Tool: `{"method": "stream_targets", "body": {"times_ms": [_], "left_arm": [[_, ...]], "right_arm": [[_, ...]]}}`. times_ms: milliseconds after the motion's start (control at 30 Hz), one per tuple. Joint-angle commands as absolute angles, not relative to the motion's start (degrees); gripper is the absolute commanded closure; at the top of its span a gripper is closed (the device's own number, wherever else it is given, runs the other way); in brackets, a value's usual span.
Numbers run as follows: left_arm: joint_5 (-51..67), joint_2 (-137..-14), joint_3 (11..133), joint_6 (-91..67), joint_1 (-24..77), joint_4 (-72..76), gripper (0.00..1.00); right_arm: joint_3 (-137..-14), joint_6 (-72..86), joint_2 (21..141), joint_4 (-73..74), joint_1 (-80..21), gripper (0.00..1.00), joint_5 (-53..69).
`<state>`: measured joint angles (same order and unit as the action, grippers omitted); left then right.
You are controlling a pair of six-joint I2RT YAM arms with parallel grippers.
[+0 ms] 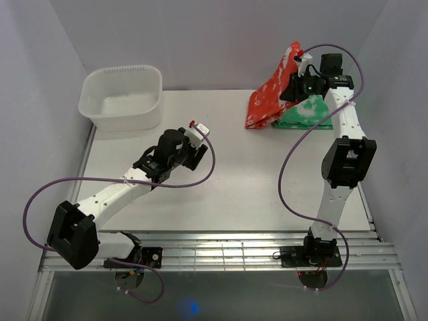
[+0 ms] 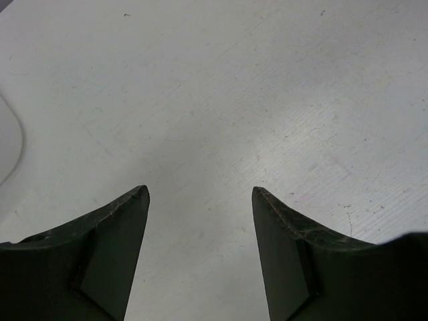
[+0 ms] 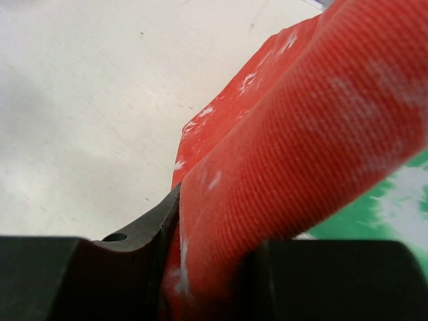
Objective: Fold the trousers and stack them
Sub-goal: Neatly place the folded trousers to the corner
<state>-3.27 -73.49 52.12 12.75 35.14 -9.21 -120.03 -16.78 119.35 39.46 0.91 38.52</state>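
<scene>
The right gripper (image 3: 212, 235) reaches far and high, pinching the trousers (image 1: 266, 93), which hang below it over a green cloth (image 1: 309, 115); the left gripper (image 2: 200, 195) hovers spread above the table (image 1: 234, 180), near a white tub (image 1: 120, 100).

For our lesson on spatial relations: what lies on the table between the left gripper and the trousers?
Only bare table, as the top view shows, separates the left gripper from the trousers.
</scene>
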Motion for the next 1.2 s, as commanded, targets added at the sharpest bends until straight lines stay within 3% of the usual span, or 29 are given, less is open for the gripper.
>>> {"method": "stream_targets", "body": {"times_ms": [0, 633, 867, 1167], "left_arm": [[-2.5, -70.6, 52.3, 12.0, 35.1, -10.3, 0.26], [-2.4, -70.0, 51.7, 12.8, 34.5, -10.8, 0.26], [-2.4, -70.2, 51.2, 13.2, 34.5, -10.5, 0.27], [-2.5, -69.5, 51.1, 13.3, 34.5, -10.9, 0.27]], "right_arm": [[-124.9, -29.3, 118.2, 43.5, 2.2, 0.92, 39.3], [-126.1, -42.0, 115.2, 40.8, 4.7, 0.92, 41.3], [-126.9, -32.0, 113.4, 34.7, 5.3, 0.92, 46.6], [-127.7, -29.3, 113.9, 33.4, 7.1, 0.92, 43.2]]}}
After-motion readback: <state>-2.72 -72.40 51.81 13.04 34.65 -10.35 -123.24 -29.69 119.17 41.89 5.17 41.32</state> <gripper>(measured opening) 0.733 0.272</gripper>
